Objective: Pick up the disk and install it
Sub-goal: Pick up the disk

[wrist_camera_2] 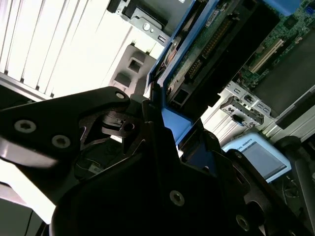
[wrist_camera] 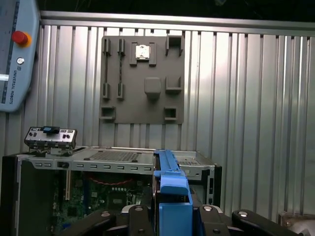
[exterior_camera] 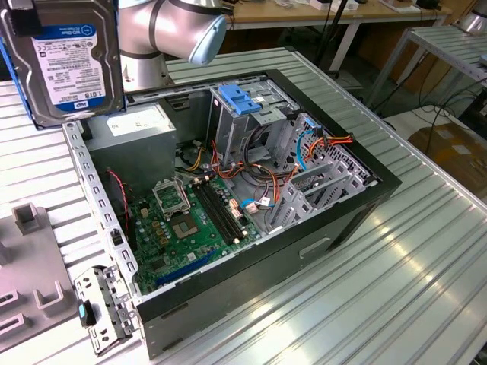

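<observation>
- My gripper (wrist_camera: pixel 173 219) is closed narrow on the disk (exterior_camera: pixel 72 65). In the first wrist view one black finger (wrist_camera: pixel 134 220) sits on each side of its blue side rail (wrist_camera: pixel 172 189), pressing against it.
- The disk is in the air and touches nothing except my fingers.
- In the exterior view the disk hangs at about 10 o'clock from the open computer case (exterior_camera: pixel 377 186), just beside that corner of it. It stands nearly upright, with the blue-and-white label facing the camera.
- My arm (exterior_camera: pixel 163 30) stands at about 12 o'clock from the case, behind it.
- The case lies on its side on the ribbed metal table (exterior_camera: pixel 403 289), with its inside open.
- Inside the case, the green motherboard (exterior_camera: pixel 179 224) is at about 7 o'clock from the middle. The grey power supply (exterior_camera: pixel 137 137) with a white sticker is at about 10 o'clock.
- A light-blue bracket (exterior_camera: pixel 240 99) sits on the drive cage at about 12 o'clock.
- A grey fixture plate (exterior_camera: pixel 30 258) lies on the table at about 9 o'clock from the case, apart from it.
- A teach pendant (wrist_camera: pixel 15 54) with a red button rests on the table, as the first wrist view shows.
</observation>
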`<state>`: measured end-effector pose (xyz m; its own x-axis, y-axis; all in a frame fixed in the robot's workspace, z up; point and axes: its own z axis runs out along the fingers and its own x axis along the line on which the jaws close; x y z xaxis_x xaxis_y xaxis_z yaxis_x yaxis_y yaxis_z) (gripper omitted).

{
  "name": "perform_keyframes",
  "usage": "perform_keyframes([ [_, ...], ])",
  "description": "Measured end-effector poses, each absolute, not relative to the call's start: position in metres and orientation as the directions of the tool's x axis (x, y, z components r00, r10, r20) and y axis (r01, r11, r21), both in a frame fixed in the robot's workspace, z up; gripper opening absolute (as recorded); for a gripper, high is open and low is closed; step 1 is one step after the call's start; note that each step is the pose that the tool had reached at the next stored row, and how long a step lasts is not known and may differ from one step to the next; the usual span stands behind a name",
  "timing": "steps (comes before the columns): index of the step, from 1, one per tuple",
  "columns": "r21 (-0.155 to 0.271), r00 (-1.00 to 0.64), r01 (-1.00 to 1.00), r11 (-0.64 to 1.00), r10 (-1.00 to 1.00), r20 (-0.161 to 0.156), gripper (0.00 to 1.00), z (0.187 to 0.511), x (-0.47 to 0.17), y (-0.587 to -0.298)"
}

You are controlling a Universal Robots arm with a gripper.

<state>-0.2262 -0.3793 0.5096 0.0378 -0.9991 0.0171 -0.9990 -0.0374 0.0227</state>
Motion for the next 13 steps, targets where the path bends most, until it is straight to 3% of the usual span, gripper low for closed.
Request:
perform_keyframes([
  [13, 0.023, 0.035, -0.999, -0.034, -0.999, 0.017, 0.37, 0.509, -0.165, -0.379],
])
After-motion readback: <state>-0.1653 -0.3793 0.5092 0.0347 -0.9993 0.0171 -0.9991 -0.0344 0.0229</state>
